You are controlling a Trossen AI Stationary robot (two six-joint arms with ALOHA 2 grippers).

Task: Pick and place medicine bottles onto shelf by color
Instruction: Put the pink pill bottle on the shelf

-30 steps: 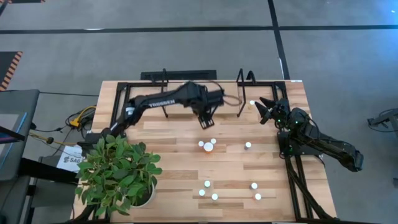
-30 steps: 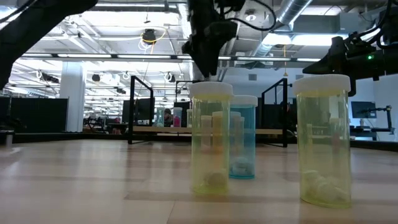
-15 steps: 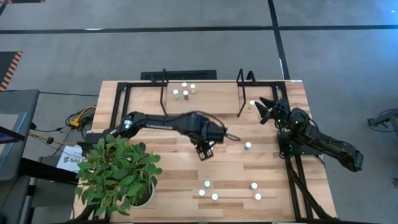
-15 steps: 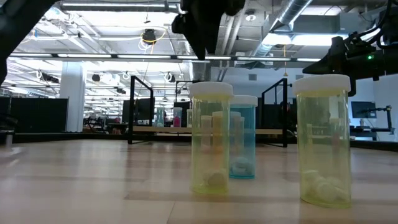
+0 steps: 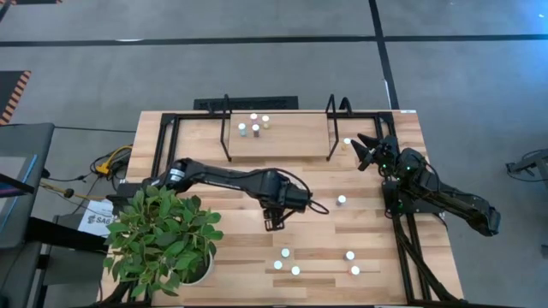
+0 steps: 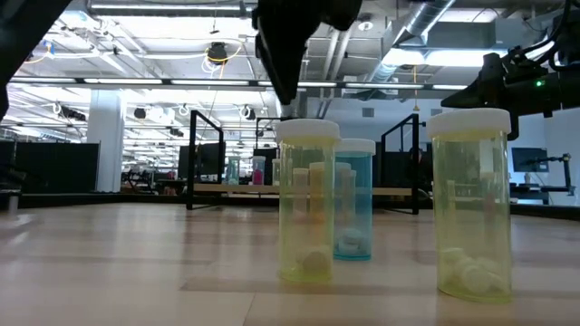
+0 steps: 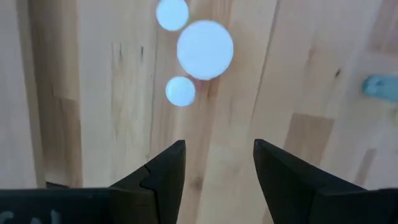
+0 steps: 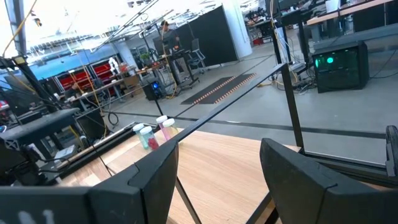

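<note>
My left gripper (image 5: 272, 224) hangs open above the middle of the table, fingers pointing down, with nothing between them (image 7: 217, 149). Just beyond its fingertips stand three white-capped medicine bottles, one large (image 7: 205, 41) and two small (image 7: 181, 91); in the high view the arm hides them. Several small bottles (image 5: 254, 125) stand on the shelf's board (image 5: 291, 141) at the far edge. Other bottles stand on the table: one (image 5: 342, 200) at mid right, several (image 5: 285, 259) near the front. My right gripper (image 5: 368, 150) waits open at the far right.
A potted plant (image 5: 163, 239) fills the near left corner. The low view shows two yellowish bottles (image 6: 308, 199) (image 6: 471, 208) and a teal one (image 6: 353, 204) close to the front edge. One capped bottle (image 5: 347, 142) stands beside the shelf's right end loop (image 5: 332, 128).
My left gripper has swung from beside the shelf toward the table's near edge and sunk a little, rolling slightly. It has passed over the three bottles at mid table, which the arm now covers in the high view, while the bottles on the shelf have come into sight.
</note>
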